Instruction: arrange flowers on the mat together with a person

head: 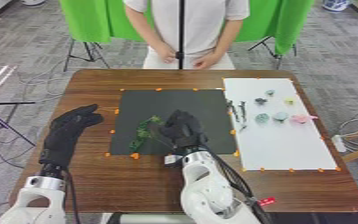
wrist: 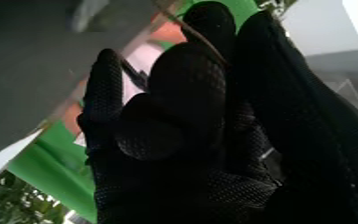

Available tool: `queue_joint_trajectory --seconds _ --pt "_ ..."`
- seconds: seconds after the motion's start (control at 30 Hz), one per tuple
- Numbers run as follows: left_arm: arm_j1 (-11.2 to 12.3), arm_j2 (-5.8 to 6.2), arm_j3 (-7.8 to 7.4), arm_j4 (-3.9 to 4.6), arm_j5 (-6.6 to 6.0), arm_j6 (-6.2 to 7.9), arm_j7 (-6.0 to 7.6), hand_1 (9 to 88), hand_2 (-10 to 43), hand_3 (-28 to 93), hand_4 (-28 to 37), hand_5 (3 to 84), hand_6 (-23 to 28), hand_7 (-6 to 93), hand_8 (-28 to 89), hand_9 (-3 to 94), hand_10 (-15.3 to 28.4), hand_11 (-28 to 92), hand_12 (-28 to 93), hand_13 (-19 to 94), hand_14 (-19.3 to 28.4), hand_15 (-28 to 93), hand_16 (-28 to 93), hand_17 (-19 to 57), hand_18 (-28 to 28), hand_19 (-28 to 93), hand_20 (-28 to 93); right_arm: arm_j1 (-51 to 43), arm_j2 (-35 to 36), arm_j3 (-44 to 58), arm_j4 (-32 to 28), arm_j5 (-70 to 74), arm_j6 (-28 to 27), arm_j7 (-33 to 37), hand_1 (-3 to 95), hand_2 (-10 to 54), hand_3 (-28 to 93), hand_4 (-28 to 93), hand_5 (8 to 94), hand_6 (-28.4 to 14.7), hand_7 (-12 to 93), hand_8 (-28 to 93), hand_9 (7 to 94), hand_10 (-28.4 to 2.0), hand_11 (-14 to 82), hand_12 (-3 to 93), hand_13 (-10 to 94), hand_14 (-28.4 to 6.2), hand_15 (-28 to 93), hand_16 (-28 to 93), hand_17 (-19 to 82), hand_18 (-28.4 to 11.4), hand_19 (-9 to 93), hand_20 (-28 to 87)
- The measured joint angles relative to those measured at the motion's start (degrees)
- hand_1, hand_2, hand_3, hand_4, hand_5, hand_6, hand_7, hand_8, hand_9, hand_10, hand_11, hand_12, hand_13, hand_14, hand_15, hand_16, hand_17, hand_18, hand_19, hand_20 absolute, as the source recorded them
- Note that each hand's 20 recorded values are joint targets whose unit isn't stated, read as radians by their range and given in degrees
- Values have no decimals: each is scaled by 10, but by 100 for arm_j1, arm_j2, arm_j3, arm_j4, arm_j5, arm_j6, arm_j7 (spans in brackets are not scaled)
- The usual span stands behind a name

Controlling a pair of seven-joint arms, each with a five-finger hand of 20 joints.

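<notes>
Over the black mat (head: 171, 102), my right hand (head: 184, 131) is beside a green sprig (head: 143, 133) at its left. In the right wrist view a thin brown stem (wrist: 193, 31) crosses the curled fingers of that same hand (wrist: 180, 120), which seems to pinch it. My left hand (head: 62, 135) is over the wood left of the black mat, fingers relaxed and holding nothing. On the white mat (head: 286, 147) are dark twigs (head: 240, 115), pale green blooms (head: 279, 117), a pink flower (head: 302, 118) and a small yellow one (head: 289, 101).
Orange markers (head: 135, 156) line the edges of both mats. The brown table (head: 113, 185) extends around them. Green cloth (head: 286, 20) hangs beyond the far edge, and a dark vertical pole stands behind the table's middle.
</notes>
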Motion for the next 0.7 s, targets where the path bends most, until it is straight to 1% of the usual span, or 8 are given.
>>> queue_joint_trajectory --seconds 0.33,0.5,0.6,0.7 --pt "3 2 -14 -10 7 -49 -80 274 -75 652 -179 500 46 177 -55 483 136 250 189 371 180 273 53 20 162 100 191 112 -19 1 138 -56 41 74 529 -95 658 -197 881 6 231 114 894 -111 483 290 687 -151 808 441 274 -202 608 484" --pt "-2 -2 -40 -12 26 -161 -178 279 -79 654 -175 496 46 174 -54 479 135 248 189 366 179 267 56 17 162 98 191 132 -29 -2 177 20 64 121 502 -95 609 -211 840 12 182 75 884 -110 488 283 683 -151 806 439 273 -200 602 478" --pt "-8 -4 -52 -12 36 -218 -202 281 -79 651 -173 496 47 172 -54 479 134 247 190 366 179 266 58 17 162 96 191 133 -31 0 181 69 51 126 498 -95 599 -207 836 11 177 76 883 -111 487 280 682 -152 804 438 272 -200 600 476" --pt "-15 -4 -56 -12 42 -242 -213 283 -79 650 -171 495 46 170 -53 478 135 246 190 364 179 263 58 16 162 96 191 133 -34 7 183 95 34 126 495 -95 590 -204 836 10 175 76 882 -113 484 278 681 -152 801 436 271 -200 597 475"
